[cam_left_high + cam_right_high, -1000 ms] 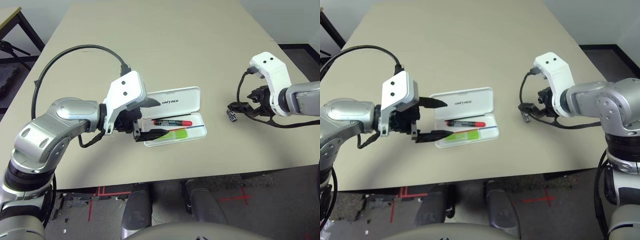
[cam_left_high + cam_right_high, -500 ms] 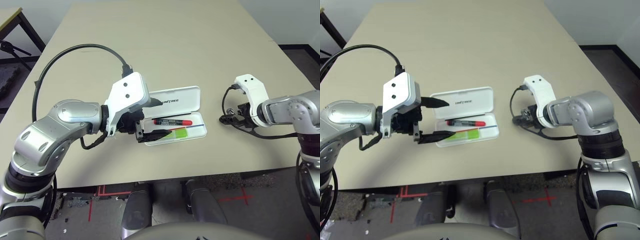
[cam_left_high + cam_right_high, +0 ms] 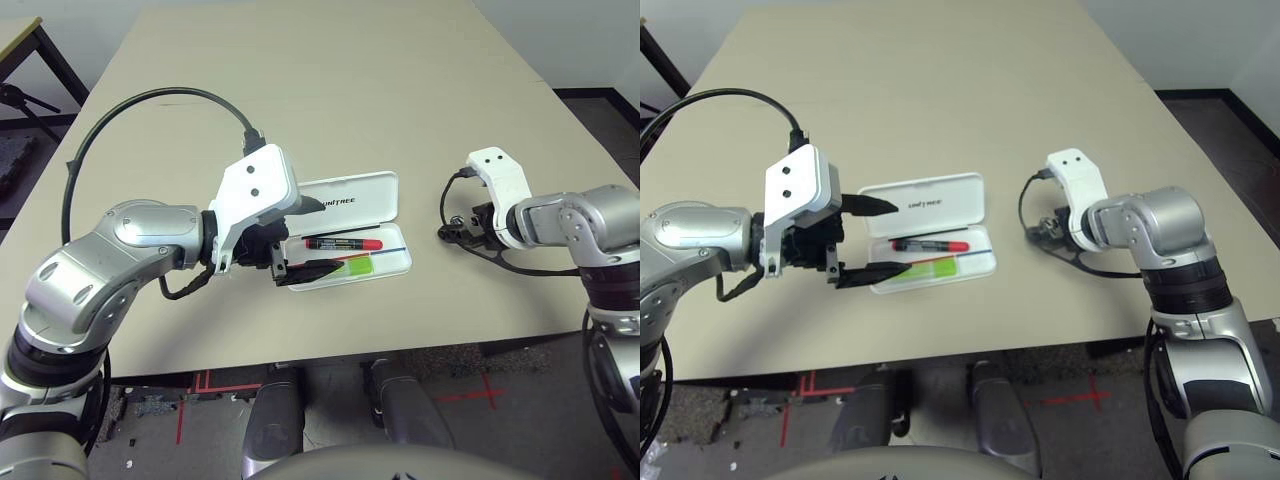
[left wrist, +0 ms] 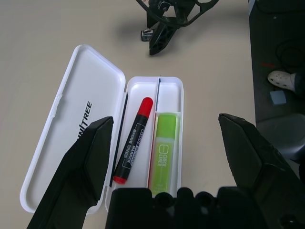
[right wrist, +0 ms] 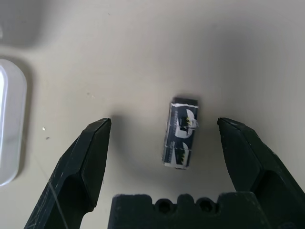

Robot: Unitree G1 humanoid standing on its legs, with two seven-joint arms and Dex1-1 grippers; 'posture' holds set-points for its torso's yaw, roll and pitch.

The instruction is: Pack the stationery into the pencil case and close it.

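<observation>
Small silver-and-black metallic piece (image 5: 180, 133) on the table (image 5: 138, 191), between the spread, empty fingers of the right gripper (image 5: 164, 125); best closed evenly, low, across its narrow width. Beyond, marker (image 4: 134, 140) and highlighter (image 4: 163, 153) in the open pencil case (image 4: 178, 82); left gripper (image 4: 166, 119) wide, holding nothing.

The lid (image 4: 71, 119) reads "UNITREE", the red-ended pen (image 4: 133, 140) (plainly enough) "MARKER".
</observation>
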